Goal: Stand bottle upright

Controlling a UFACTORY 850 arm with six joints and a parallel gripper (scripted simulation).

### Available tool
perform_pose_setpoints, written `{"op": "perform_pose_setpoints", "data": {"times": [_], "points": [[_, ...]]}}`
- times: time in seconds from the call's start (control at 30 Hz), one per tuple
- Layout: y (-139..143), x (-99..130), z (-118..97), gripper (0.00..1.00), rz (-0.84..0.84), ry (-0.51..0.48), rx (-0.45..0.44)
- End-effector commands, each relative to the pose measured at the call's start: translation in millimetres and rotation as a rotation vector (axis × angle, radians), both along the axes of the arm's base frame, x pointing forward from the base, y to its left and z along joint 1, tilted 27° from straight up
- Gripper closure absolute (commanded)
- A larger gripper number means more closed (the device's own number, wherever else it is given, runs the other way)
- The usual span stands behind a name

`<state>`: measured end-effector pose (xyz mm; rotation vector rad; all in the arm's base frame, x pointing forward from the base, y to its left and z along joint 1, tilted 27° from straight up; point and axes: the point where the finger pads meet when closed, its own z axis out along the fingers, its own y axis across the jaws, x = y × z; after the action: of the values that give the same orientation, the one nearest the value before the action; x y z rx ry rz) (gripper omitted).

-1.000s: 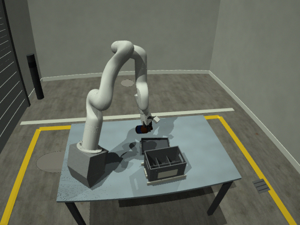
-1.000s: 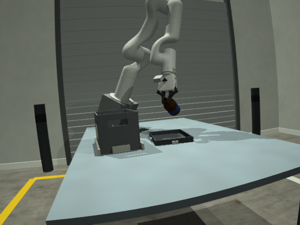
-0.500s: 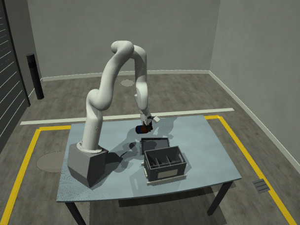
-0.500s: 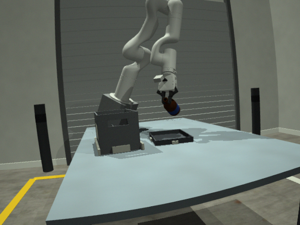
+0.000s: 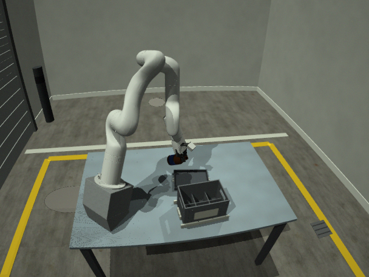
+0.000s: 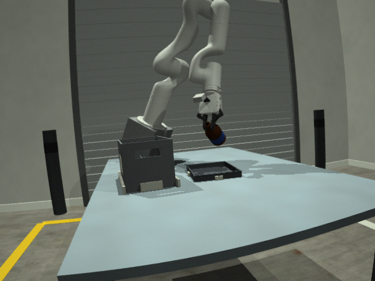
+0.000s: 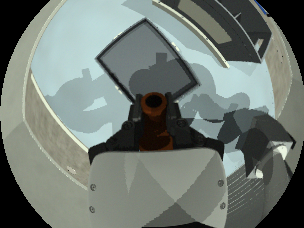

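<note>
Okay, top view, near to far. Nearest is the crate (image 5: 189, 214) (image 6: 148, 171) (image 7: 242, 50), level on the table (image 5: 258, 197) (image 6: 216, 215), at about 5 o'clock from the tray. Next, the tray (image 5: 191, 170) (image 6: 229, 175) (image 7: 120, 40), flat, no bottle in it. Farther, at about 11 o'clock from the tray, the bottle (image 5: 173, 160) (image 6: 216, 135) (image 7: 155, 132) hangs in the air, tilted, mouth toward 3 o'clock, blue end toward 9. Gripper (image 5: 182, 158) (image 6: 210, 126) (image 7: 154, 102) is clamped on its neck. In the exterior view the mouth points to 11 and the blue end to 5, so not upright.

Progress: pick-up done, maybe half the job. Left: finish uprighting, move over tray, lower, release, back off clear. Risk: letting go while tilted would likely topple it.
</note>
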<state>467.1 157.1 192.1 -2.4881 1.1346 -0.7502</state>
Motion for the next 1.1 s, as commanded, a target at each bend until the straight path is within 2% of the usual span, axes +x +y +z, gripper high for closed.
{"op": "perform_pose_setpoints", "data": {"times": [0.0, 0.53, 1.07], "points": [[0.8, 0.6, 0.8, 1.0, -0.016, -0.022, -0.02], [-2.0, -1.8, 0.9, 1.0, -0.055, -0.066, -0.077], [-2.5, -2.3, 0.9, 1.0, -0.059, -0.069, -0.084]]}}
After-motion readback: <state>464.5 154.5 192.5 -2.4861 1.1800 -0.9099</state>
